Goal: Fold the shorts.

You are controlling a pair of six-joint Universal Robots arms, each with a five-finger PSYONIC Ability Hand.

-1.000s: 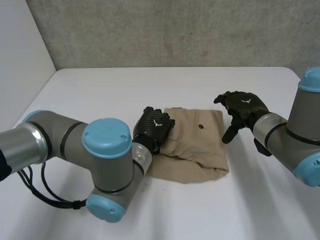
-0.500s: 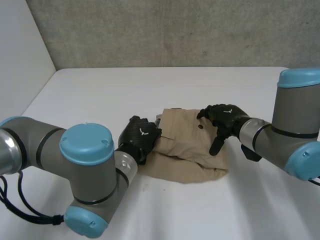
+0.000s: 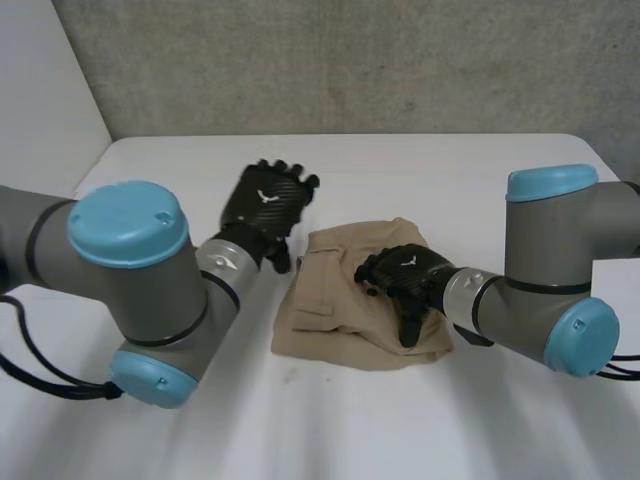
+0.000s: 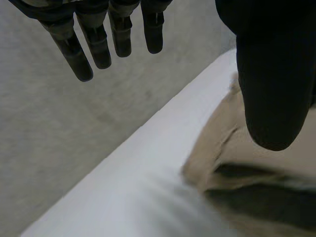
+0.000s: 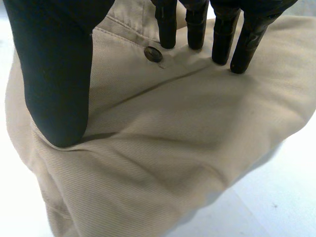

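The beige shorts (image 3: 335, 295) lie folded into a small bundle in the middle of the white table (image 3: 450, 175). My right hand (image 3: 405, 272) rests on their middle, open. In the right wrist view its straight fingertips (image 5: 224, 44) press the cloth (image 5: 173, 148) beside a dark button (image 5: 154, 53), and the thumb (image 5: 54, 74) lies flat on the fabric. My left hand (image 3: 268, 200) hovers off the table just left of the shorts and behind them, open and empty. Its wrist view has straight fingers (image 4: 98, 49) and a thumb (image 4: 271, 98) above the shorts' edge (image 4: 256, 163).
My left arm's bulky elbow (image 3: 130, 290) fills the front left of the table. The right arm (image 3: 550, 300) reaches in from the right, low over the surface. A grey wall (image 3: 350, 60) runs along the table's far edge, and a white wall stands at the left.
My left hand has let go of the shorts' left edge, opened, and risen back and to the left. My right hand has moved left and down onto the shorts.
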